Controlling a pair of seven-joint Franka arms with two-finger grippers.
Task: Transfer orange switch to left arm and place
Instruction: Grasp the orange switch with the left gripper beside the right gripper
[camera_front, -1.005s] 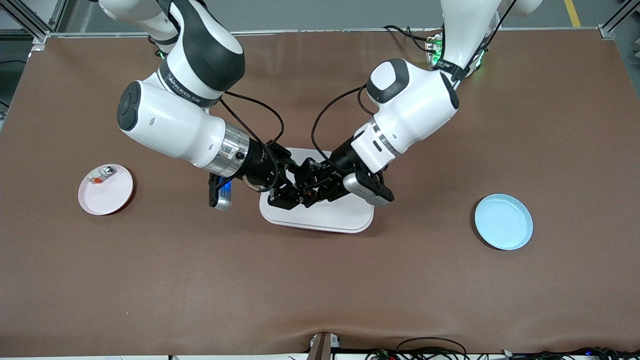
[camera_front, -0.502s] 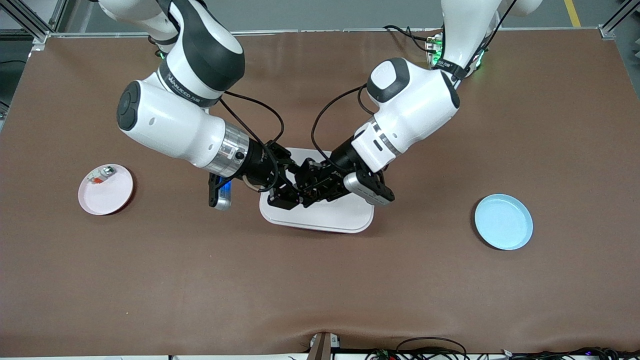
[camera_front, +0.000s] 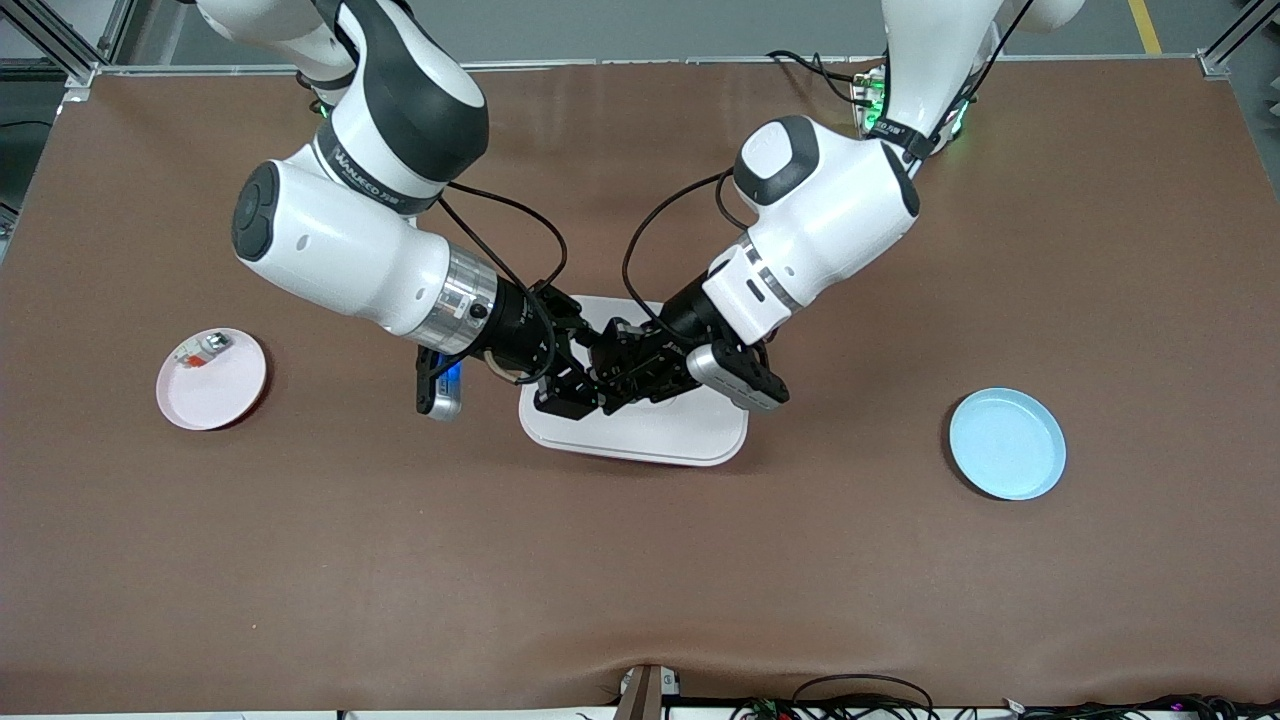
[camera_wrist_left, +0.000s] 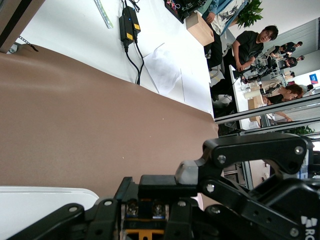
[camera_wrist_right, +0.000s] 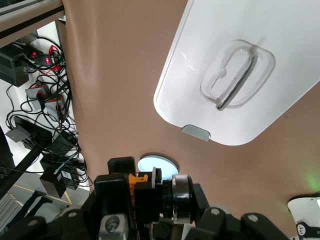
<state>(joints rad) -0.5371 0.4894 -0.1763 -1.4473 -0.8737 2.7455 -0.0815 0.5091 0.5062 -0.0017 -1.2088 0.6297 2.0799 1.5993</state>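
Boxes: 1, box | plates: 2 | switches: 1, orange switch pinched by left tool | right tool state: cannot tell, over box.

Both arms reach inward; left gripper and right gripper meet tip to tip above the box, left fingers clamped on an item.

Now shut on the orange switch: left gripper, over the box; right gripper loosening slightly.
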